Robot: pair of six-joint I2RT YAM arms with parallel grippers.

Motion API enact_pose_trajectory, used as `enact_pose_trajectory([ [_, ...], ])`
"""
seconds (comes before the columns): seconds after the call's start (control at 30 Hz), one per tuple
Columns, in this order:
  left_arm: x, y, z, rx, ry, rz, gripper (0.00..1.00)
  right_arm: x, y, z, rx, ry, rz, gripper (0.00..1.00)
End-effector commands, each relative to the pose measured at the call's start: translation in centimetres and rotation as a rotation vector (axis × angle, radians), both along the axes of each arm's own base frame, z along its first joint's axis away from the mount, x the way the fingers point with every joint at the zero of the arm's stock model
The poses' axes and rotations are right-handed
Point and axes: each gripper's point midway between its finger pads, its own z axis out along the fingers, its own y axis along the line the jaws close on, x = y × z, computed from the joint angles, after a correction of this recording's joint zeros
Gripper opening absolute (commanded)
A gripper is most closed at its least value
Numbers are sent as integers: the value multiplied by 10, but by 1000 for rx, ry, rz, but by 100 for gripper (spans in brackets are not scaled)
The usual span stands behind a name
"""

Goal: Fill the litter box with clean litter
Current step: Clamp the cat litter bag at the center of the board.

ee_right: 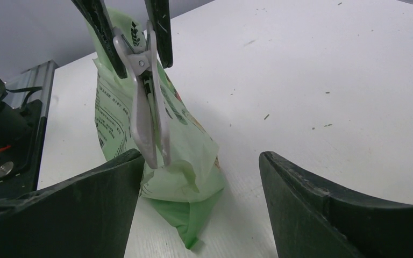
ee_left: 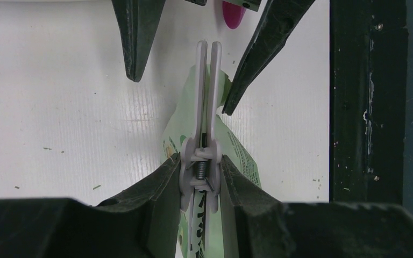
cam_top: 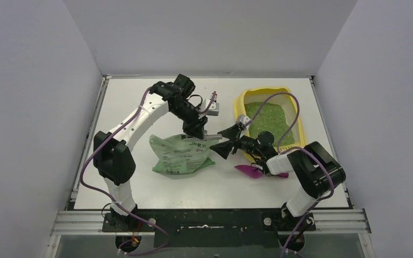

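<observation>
The yellow litter box (cam_top: 246,98) stands at the back right, with green clean litter (cam_top: 269,119) inside it. A light-green printed bag (cam_top: 180,156) lies mid-table, its top pulled up. My left gripper (cam_top: 198,131) (ee_left: 201,166) is shut on a white spring clip (ee_left: 205,97) (ee_right: 142,118) that pinches the bag's top. My right gripper (cam_top: 219,146) (ee_right: 200,158) is open. Its fingers stand on either side of the clip's free end and the bag (ee_right: 188,177), and touch neither.
A magenta scoop (cam_top: 250,172) lies on the table under the right arm, in front of the litter box. Grey walls close in the table on three sides. A black rail (ee_left: 365,107) runs along the near edge.
</observation>
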Motion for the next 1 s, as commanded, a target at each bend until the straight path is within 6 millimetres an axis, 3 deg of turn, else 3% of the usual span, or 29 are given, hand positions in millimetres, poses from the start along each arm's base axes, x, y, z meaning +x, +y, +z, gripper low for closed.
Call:
enact_pose_trajectory([
  [0.0,-12,0,35,-102,-28,-31,9,12,6,37,78,-126,8,76],
  [0.43,-11,1,36,-114,-28,-24,8,11,3,33,38,-119,5,36],
  [0.73,-10,4,32,-89,-23,-17,8,7,4,45,37,-153,18,0],
  [0.97,-6,9,22,-32,1,19,0,1,3,57,45,-195,11,0],
])
